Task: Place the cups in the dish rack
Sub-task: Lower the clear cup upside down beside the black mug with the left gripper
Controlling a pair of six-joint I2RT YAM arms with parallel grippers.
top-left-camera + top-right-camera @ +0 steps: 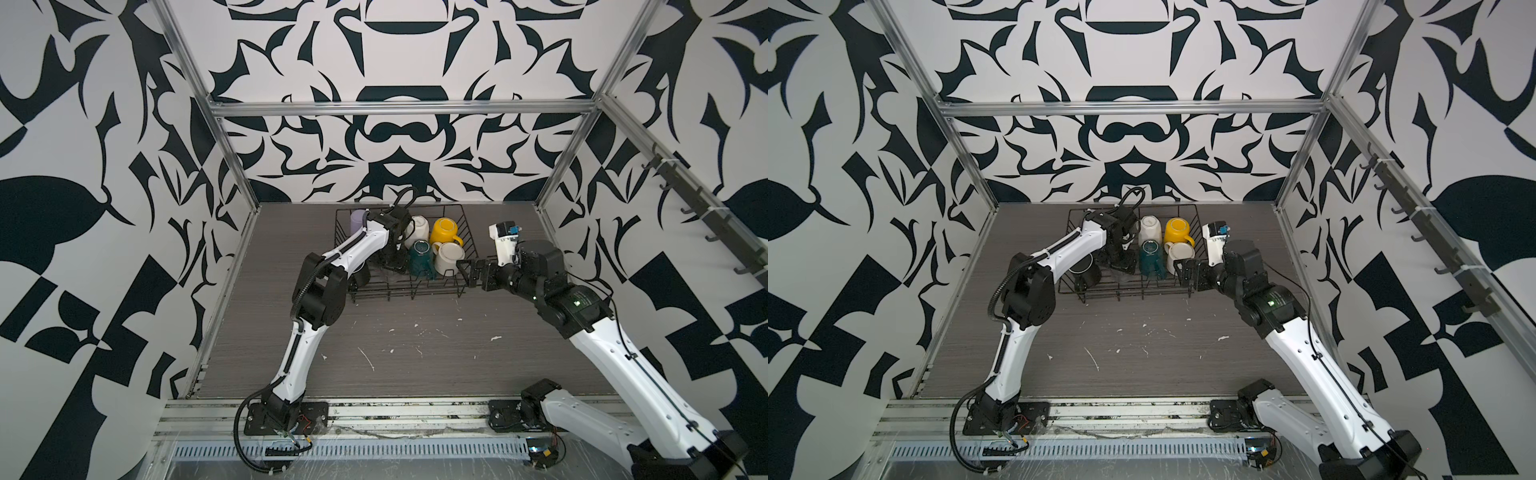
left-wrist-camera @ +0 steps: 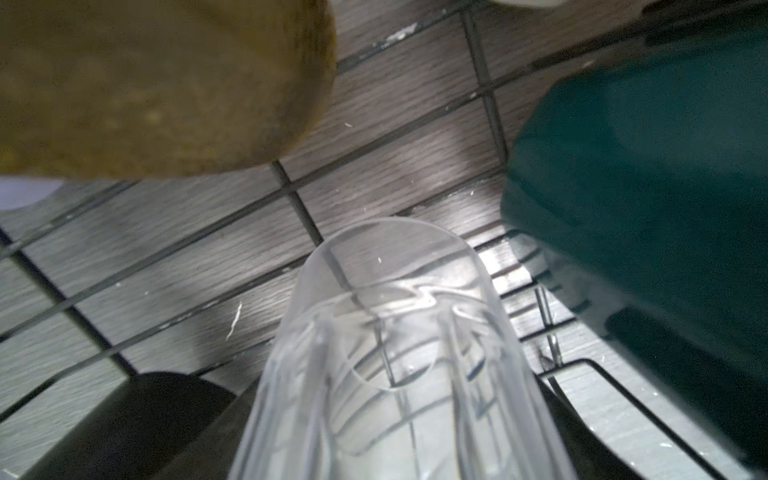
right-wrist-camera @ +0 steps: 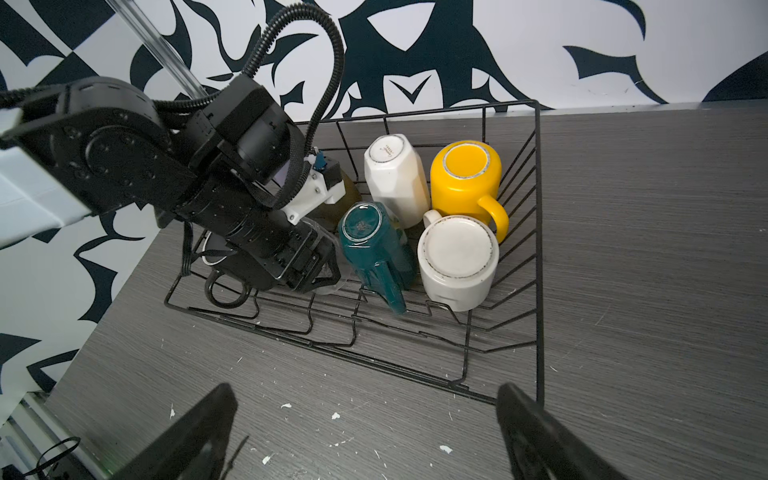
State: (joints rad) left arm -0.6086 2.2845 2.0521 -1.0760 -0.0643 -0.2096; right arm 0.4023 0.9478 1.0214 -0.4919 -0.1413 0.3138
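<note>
The black wire dish rack (image 1: pixel 415 296) stands at the back of the table. Upside down inside it are the yellow mug (image 3: pixel 463 178), cream faceted mug (image 3: pixel 395 178), teal faceted mug (image 3: pixel 374 245) and white mug (image 3: pixel 457 257). The lilac tumbler (image 1: pixel 357 222), amber glass (image 2: pixel 145 83) and black mug (image 1: pixel 1086 270) sit at its left side. My left gripper (image 1: pixel 392 262) reaches down into the rack, shut on the clear glass (image 2: pixel 395 353) just above the wire floor. My right gripper (image 3: pixel 365 395) hangs open and empty over the table, by the rack's front right corner.
The rack's upright plate prongs (image 3: pixel 353 328) run along its front side. Patterned walls and metal frame posts (image 1: pixel 232 166) enclose the table. White flecks (image 1: pixel 368 359) dot the grey table in front of the rack.
</note>
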